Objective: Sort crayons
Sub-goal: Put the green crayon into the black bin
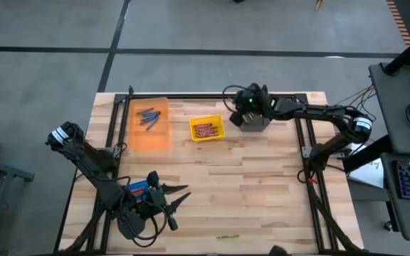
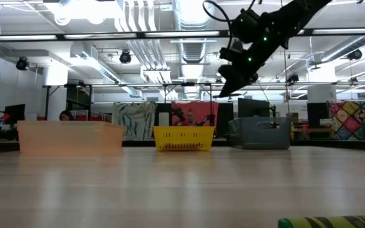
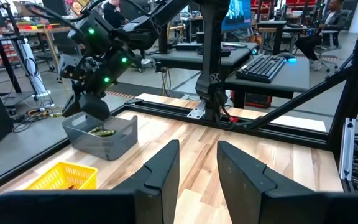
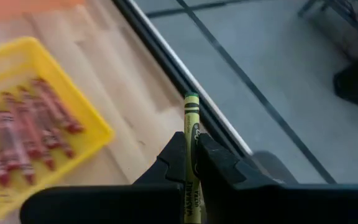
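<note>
Your right gripper (image 4: 191, 163) is clamped shut on a thin olive-yellow wax crayon (image 4: 192, 149), which sticks out lengthwise past the fingertips. In the high view that gripper's fingertips hang just left of the grey plastic bin (image 1: 253, 122), near the table's far edge. The bin lies to the right of the fingertips, so I judge the drop needs a move right over the bin, then a release, maybe slightly lower first. Olive crayons already lie in that bin (image 3: 102, 131). The red ones fill the yellow mesh bin (image 1: 206, 129) beside it. One more olive crayon (image 1: 227, 237) lies at the near edge, closer to your left gripper (image 1: 179, 197), which waits half open and empty.
</note>
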Motion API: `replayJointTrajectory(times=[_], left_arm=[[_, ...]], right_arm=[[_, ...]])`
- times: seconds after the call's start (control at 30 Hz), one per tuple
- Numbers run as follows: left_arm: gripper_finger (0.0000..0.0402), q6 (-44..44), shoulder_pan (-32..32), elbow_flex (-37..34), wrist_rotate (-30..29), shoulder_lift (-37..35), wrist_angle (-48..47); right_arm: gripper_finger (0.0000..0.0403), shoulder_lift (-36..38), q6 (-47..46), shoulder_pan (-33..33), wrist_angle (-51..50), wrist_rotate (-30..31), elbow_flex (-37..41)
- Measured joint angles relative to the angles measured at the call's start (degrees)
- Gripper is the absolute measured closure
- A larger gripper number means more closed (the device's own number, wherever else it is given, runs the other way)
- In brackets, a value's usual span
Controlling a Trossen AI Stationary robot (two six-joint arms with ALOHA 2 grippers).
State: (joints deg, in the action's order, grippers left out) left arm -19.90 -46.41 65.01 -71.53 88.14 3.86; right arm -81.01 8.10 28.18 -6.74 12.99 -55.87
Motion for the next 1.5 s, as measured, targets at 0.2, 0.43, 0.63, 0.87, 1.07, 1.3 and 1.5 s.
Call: replayJointTrajectory(times=[0.2, 0.43, 0.63, 0.87, 1.07, 1.3, 1.5], left_arm=[[0.0311, 0.0, 0.0, 0.0, 0.0, 0.0, -0.2], [0.0311, 1.4, 0.0, 0.0, 0.0, 0.0, -0.1], [0.0311, 1.4, 0.0, 0.0, 0.0, -0.1, 0.0], [0.0311, 1.5, 0.0, 0.0, 0.0, -0.1, 0.0], [0.0311, 1.5, 0.0, 0.0, 0.0, -0.1, 0.0], [0.0311, 1.5, 0.0, 0.0, -0.1, -0.1, 0.0], [0.0311, 1.5, 0.0, 0.0, -0.1, -0.1, 0.0]], right_arm=[[0.039, 0.0, -1.0, 5.1, -3.1, 0.0, 0.0], [0.039, 0.0, -3.6, 8.9, -4.0, 0.0, 1.9], [0.039, 0.0, -2.6, 9.7, -3.6, -0.3, 4.5], [0.039, 0.1, -2.5, 10.6, -1.9, -1.0, 8.2], [0.039, 2.1, -2.6, 12.1, 2.0, -3.0, 11.6], [0.039, 4.2, -4.4, 13.4, 11.5, -6.6, 17.2], [0.039, 4.5, -5.1, 13.9, 16.7, -7.1, 22.0]])
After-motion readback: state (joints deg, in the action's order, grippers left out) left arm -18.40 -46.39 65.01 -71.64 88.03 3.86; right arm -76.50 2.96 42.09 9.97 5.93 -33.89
